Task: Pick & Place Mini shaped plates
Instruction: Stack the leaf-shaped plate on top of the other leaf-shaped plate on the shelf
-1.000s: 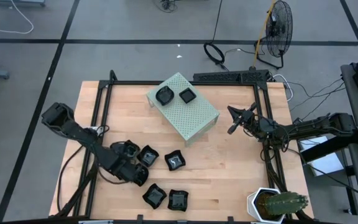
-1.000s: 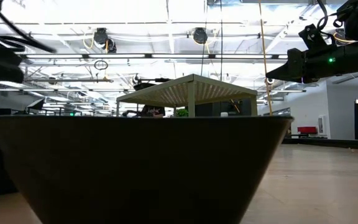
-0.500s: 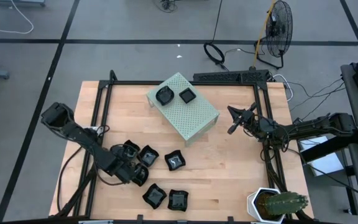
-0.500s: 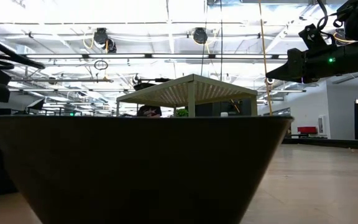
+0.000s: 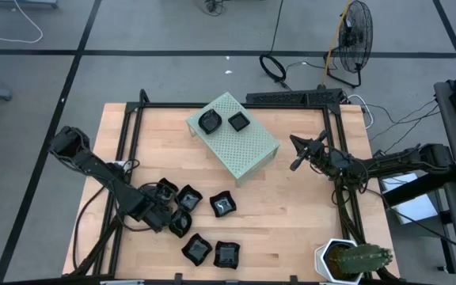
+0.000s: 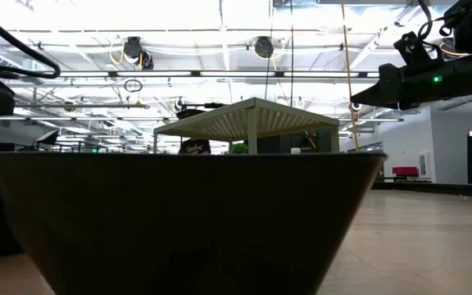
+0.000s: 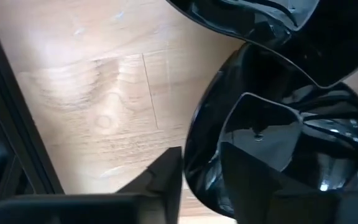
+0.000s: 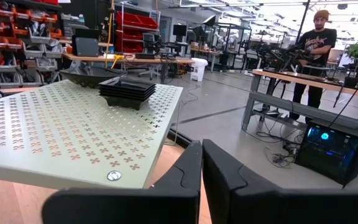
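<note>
Several glossy black mini shaped plates lie near the table's front left: a wavy-edged one (image 5: 223,205), two squares (image 5: 197,248) (image 5: 226,254), and others (image 5: 188,197) beside the left arm. My left gripper (image 5: 146,212) is low over a round plate (image 7: 278,124). Its fingers (image 7: 163,177) stand either side of that plate's rim, closing on it (image 7: 201,163). A round plate and a stack of square ones sit on the pale green perforated box (image 5: 244,146). My right gripper (image 5: 298,153) hangs shut and empty to the right of the box (image 8: 201,177).
A black frame rail (image 5: 125,142) runs round the table. A potted cactus (image 5: 353,260) stands at the front right corner. In the low view one dark plate (image 6: 187,221) fills the foreground. A person (image 8: 312,46) stands at a bench beyond the table.
The left gripper has slid slightly toward the table's front and its jaws have narrowed onto the round plate's rim. The right arm has not moved.
</note>
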